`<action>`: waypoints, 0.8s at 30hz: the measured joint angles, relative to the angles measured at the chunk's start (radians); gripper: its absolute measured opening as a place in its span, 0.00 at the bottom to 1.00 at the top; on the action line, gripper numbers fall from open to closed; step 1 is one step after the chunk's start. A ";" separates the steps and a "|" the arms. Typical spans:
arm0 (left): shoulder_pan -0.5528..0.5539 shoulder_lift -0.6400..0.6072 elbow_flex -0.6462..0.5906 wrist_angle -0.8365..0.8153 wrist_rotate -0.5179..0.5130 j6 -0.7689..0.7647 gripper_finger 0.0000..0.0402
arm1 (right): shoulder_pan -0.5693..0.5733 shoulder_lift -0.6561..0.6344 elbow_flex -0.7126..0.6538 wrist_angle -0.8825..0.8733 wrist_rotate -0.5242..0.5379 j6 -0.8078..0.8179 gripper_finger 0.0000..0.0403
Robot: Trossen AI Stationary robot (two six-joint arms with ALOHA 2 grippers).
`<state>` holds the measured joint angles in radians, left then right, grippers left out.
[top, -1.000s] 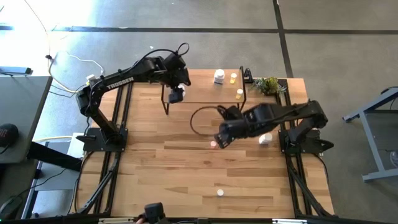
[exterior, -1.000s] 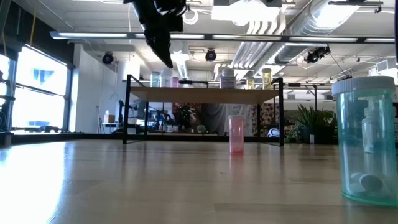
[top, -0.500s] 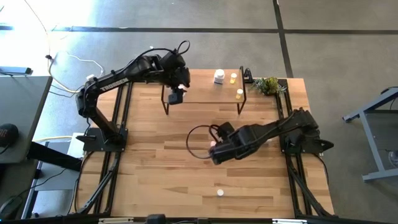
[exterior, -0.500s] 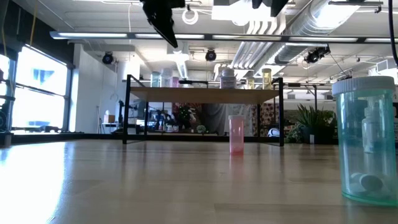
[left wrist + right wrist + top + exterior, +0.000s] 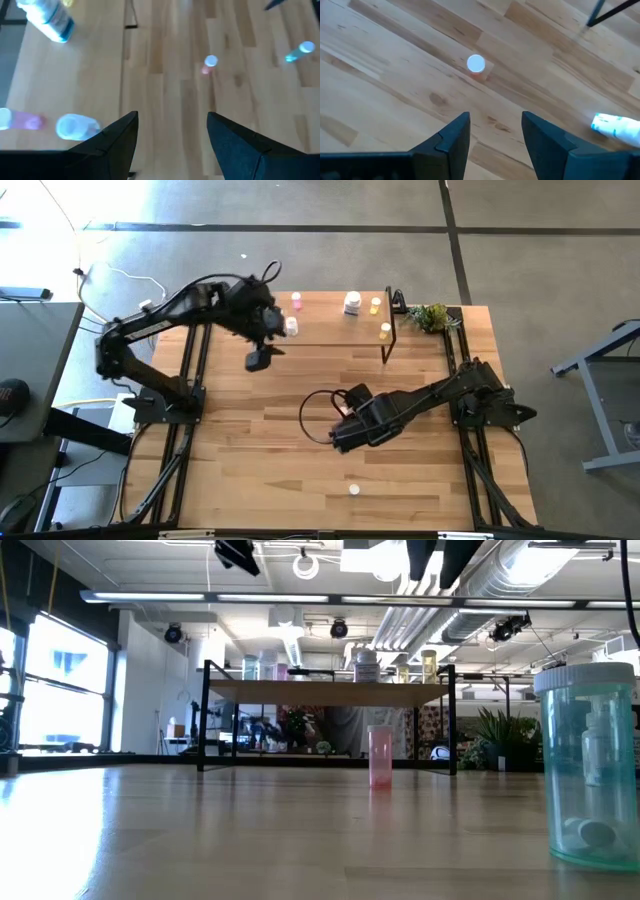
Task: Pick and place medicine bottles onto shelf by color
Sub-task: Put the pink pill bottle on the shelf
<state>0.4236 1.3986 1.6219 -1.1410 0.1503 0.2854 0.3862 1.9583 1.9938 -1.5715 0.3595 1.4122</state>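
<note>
1. The bench [image 5: 250, 470] carries the whole job. Most of its wood is bare, and I can see only a few bottles loose on it.
2. The shelf [image 5: 330, 320] stands at the middle of the far edge. It is the drop-off point and is already partly stocked.
3. My left gripper [image 5: 258, 360] hangs just off the shelf's left front corner, over bare bench. Its jaws stand apart with nothing between them.
4. My right gripper [image 5: 345, 435] is out at mid-bench. Its jaws are also apart and empty.
5. Six bottles are on the shelf.
   - The large white bottle [image 5: 352, 303] and the two yellow bottles [image 5: 375, 305] sit toward the right end.
   - The shelved pink bottle [image 5: 296, 301], a pale bottle [image 5: 291, 326] and a teal bottle sit at the left end.
   - The colours look grouped, so I take these six as placed.
6. Three bottles are left to place.
   - The loose pink bottle [image 5: 343, 408] stands upright just beside the right gripper. I judge it the next pick, bound for the pink at the left end.
   - The loose teal bottle [image 5: 590, 770] stands near the front edge, well apart from both arms.
   - A white bottle is just right of the right gripper, under the right arm.
   - I put the task a little past halfway.
</note>
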 joint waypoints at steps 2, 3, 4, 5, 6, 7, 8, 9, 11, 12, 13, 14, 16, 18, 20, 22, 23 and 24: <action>-0.025 -0.047 -0.058 0.031 -0.001 -0.029 0.56 | -0.006 -0.001 -0.017 0.002 0.005 -0.004 0.42; -0.035 -0.073 -0.091 0.048 -0.001 -0.047 0.56 | -0.008 -0.001 -0.029 0.001 0.005 -0.006 0.42; -0.044 -0.097 -0.121 0.060 -0.001 -0.061 0.56 | -0.013 -0.002 -0.044 0.001 0.003 -0.009 0.42; -0.056 -0.126 -0.154 0.075 -0.001 -0.075 0.56 | -0.018 -0.005 -0.060 0.000 -0.004 -0.017 0.42; -0.068 -0.151 -0.186 0.097 -0.002 -0.093 0.56 | -0.026 -0.006 -0.074 0.001 -0.018 -0.029 0.42; -0.080 -0.177 -0.216 0.113 -0.002 -0.112 0.56 | -0.034 -0.008 -0.090 0.004 -0.032 -0.041 0.42; -0.089 -0.200 -0.248 0.126 -0.003 -0.130 0.56 | -0.044 -0.008 -0.105 0.007 -0.046 -0.055 0.42; -0.097 -0.223 -0.278 0.142 -0.004 -0.148 0.56 | -0.053 -0.008 -0.121 0.014 -0.061 -0.072 0.42; -0.116 -0.268 -0.336 0.182 -0.004 -0.185 0.56 | -0.069 -0.008 -0.149 0.031 -0.086 -0.115 0.42; -0.126 -0.288 -0.361 0.198 -0.004 -0.205 0.56 | -0.078 -0.008 -0.163 0.043 -0.099 -0.138 0.42; -0.134 -0.306 -0.386 0.217 -0.004 -0.225 0.56 | -0.086 -0.009 -0.176 0.060 -0.111 -0.162 0.42; -0.142 -0.325 -0.412 0.229 -0.005 -0.243 0.56 | -0.095 -0.011 -0.190 0.077 -0.123 -0.186 0.42; -0.157 -0.356 -0.453 0.242 -0.009 -0.272 0.56 | -0.113 -0.020 -0.221 0.113 -0.147 -0.234 0.42; -0.173 -0.383 -0.489 0.265 -0.012 -0.296 0.56 | -0.131 -0.036 -0.254 0.145 -0.171 -0.284 0.42; -0.182 -0.403 -0.520 0.273 -0.013 -0.313 0.56 | -0.152 -0.056 -0.297 0.167 -0.197 -0.329 0.42; -0.189 -0.420 -0.542 0.278 -0.016 -0.328 0.56 | -0.175 -0.081 -0.337 0.177 -0.219 -0.371 0.42; -0.192 -0.425 -0.550 0.278 -0.023 -0.336 0.56 | -0.187 -0.099 -0.358 0.177 -0.232 -0.391 0.42; -0.192 -0.429 -0.557 0.278 -0.030 -0.342 0.56 | -0.199 -0.118 -0.378 0.180 -0.241 -0.409 0.42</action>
<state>0.2317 0.9700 1.0645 -0.8631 0.1203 -0.0564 0.1873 1.8404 1.6161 -1.3917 0.1183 1.0029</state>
